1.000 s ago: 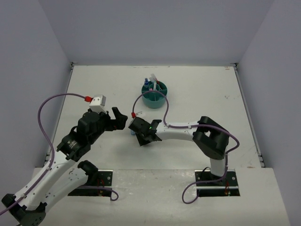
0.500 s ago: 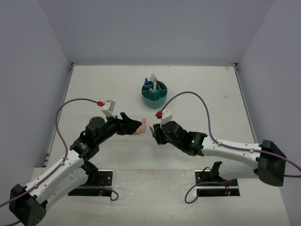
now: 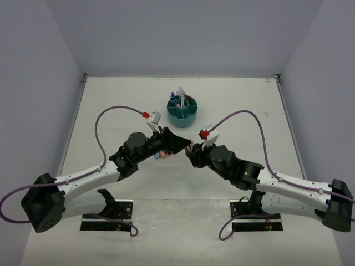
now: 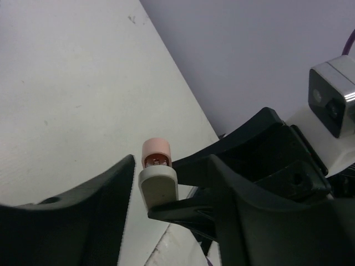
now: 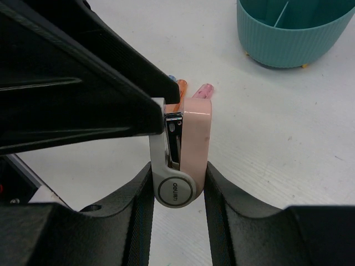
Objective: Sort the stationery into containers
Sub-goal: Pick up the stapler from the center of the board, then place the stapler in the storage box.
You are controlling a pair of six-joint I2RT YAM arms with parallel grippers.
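Observation:
My right gripper (image 5: pixel 177 191) is shut on a small pink and white stapler (image 5: pixel 186 149), holding it by its hinge end above the table. My left gripper (image 4: pixel 169 172) is open. One of its fingers (image 5: pixel 111 105) touches the stapler's front end, and the stapler (image 4: pixel 157 174) shows end-on between its jaws. In the top view both grippers, left (image 3: pixel 180 145) and right (image 3: pixel 192 153), meet at the table's middle. The teal organiser (image 3: pixel 182 113) stands behind them with several pens upright in it. It also shows in the right wrist view (image 5: pixel 294 39).
An orange marker (image 5: pixel 182 87), a pink marker (image 5: pixel 205 88) and a blue tip (image 5: pixel 172 78) lie on the table under the grippers. Pink and blue items (image 3: pixel 160 155) show beside the left gripper. Grey walls enclose the white table (image 3: pixel 249 111).
Both arms have swung toward the table's middle and their grippers now meet. The pink stapler is still held in my right gripper.

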